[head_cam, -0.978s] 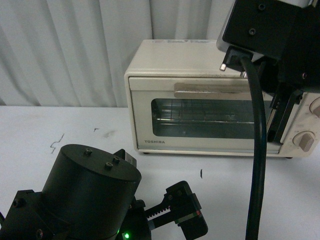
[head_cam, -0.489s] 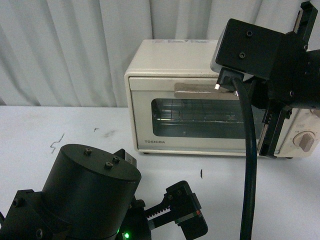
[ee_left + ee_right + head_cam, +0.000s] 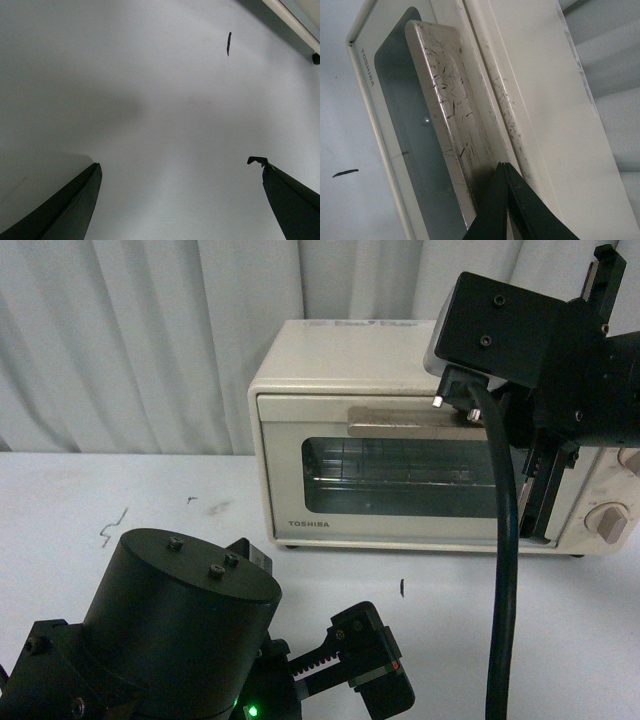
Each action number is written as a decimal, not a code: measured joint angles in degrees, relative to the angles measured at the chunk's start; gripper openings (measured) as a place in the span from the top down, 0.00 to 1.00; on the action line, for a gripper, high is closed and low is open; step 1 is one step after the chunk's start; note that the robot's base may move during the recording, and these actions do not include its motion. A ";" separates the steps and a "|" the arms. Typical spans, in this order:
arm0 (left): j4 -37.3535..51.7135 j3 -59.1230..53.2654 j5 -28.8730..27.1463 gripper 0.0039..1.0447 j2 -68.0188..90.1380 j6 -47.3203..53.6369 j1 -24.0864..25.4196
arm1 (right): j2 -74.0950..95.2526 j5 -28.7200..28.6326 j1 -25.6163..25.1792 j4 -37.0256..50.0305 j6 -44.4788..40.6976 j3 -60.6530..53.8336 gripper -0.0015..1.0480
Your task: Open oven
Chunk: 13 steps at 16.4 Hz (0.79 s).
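Since a second ago our right gripper (image 3: 545, 502), jaws together, has dropped to the beige bar handle (image 3: 400, 421) of the cream-white boxy oven (image 3: 330, 370); left gripper (image 3: 176, 162) stays wide.

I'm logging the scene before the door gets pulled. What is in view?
oven: one, cream-white, on the table, door closed
handle: one, beige, scratched, across the door's top
knob: one clearly seen, beige, oven's right side
table: one, white, under everything
marks: several, black, on the table
curtain: one, white, behind the oven
cable: one, black, hanging from the right arm
left gripper: one, black, open above bare table
right gripper: one, black, shut, tip at the handle
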 joint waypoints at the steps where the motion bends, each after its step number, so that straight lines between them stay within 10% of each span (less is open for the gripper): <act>1: 0.00 0.00 0.02 0.06 0.00 0.00 0.00 | 0.00 -0.24 -0.09 -0.50 0.33 0.11 0.98; 13: -0.07 0.00 0.00 0.06 0.00 0.00 0.00 | -1.18 -8.22 -2.71 -9.99 11.96 0.83 0.98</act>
